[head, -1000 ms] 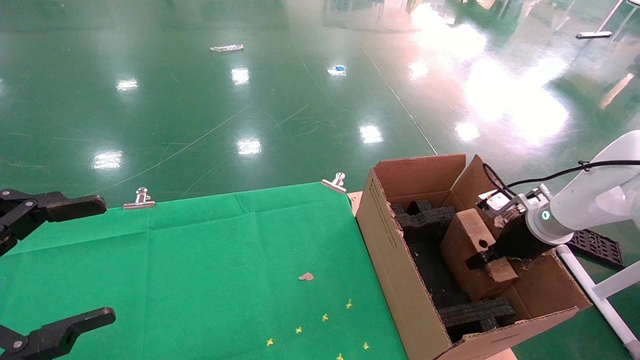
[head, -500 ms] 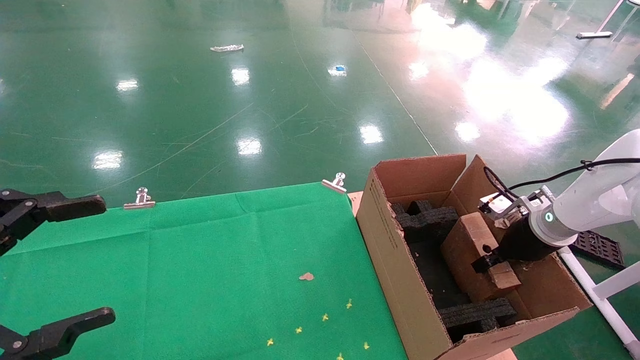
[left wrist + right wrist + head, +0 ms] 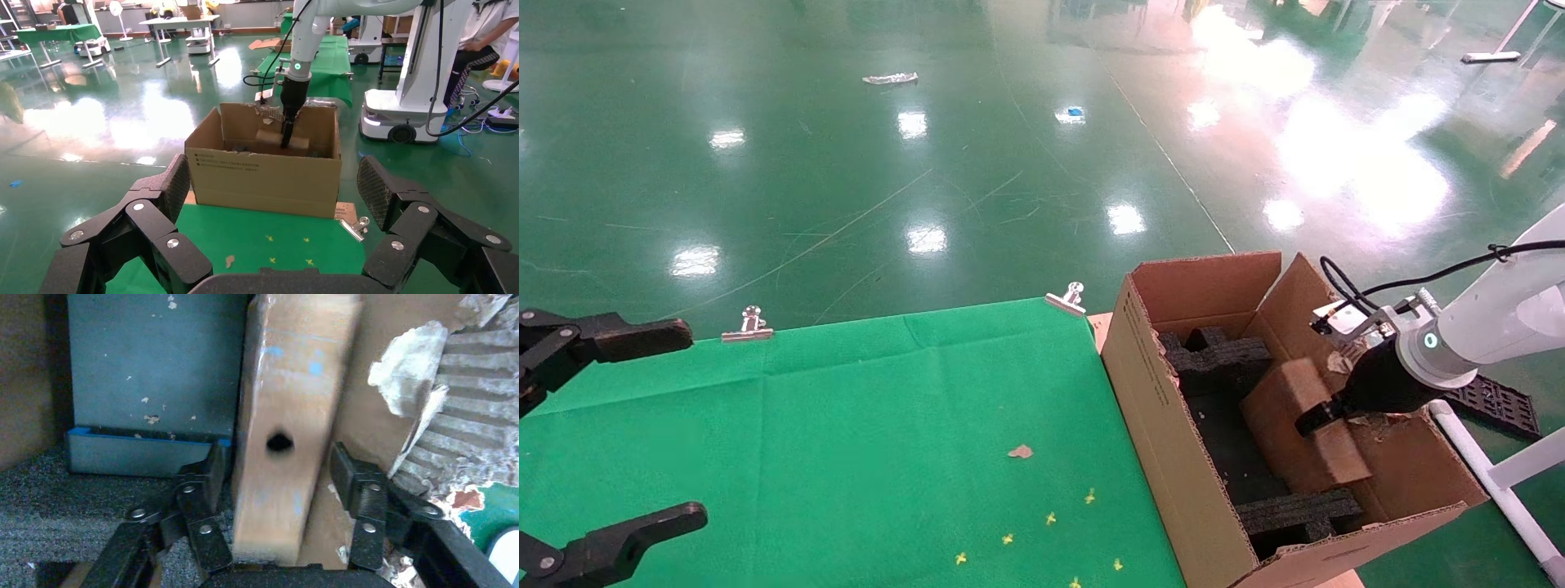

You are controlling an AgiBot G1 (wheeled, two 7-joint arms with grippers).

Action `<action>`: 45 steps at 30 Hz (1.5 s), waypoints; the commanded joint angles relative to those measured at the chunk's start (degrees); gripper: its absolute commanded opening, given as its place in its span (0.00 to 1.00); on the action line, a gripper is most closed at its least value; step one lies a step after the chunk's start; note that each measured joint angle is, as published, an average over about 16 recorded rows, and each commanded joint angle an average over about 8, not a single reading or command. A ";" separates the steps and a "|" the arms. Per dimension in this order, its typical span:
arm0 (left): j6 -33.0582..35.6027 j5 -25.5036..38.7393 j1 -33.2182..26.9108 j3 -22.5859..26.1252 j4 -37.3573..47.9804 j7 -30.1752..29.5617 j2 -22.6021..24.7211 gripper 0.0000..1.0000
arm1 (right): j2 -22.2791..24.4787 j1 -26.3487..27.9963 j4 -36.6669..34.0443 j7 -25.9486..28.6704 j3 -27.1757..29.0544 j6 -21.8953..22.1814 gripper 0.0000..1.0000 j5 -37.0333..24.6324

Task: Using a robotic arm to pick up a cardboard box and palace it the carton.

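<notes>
While the right end effector (image 3: 1324,414) is letting go, the cardboard box (image 3: 1299,425) is settling inside the carton (image 3: 1164,425).
Compared with a moment ago, its fingers (image 3: 202,502) are now standing apart on either side of the box instead of clamping it, and the box is lying lower at the right of the frame, so placement is looking nearly done. At the lower left, the left end effector (image 3: 601,433) is hanging open over the green surface (image 3: 846,441).

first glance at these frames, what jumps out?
The right gripper, reaching down into the big carton just past the table's right edge, with the small cardboard box between its spread fingers. Then the left gripper, parked open over the green cloth.
</notes>
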 commanded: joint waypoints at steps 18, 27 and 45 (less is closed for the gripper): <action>-0.03 -0.04 -0.01 0.06 0.00 0.03 -0.02 1.00 | 6.31 20.62 8.47 -15.47 4.94 -1.70 1.00 5.82; -0.04 -0.06 -0.01 0.08 0.00 0.04 -0.04 1.00 | 9.60 28.16 15.04 -18.16 7.04 -2.68 1.00 7.84; -0.04 -0.08 -0.04 0.14 0.07 0.08 -0.04 1.00 | 11.77 14.92 28.96 -21.05 22.52 -6.30 1.00 14.51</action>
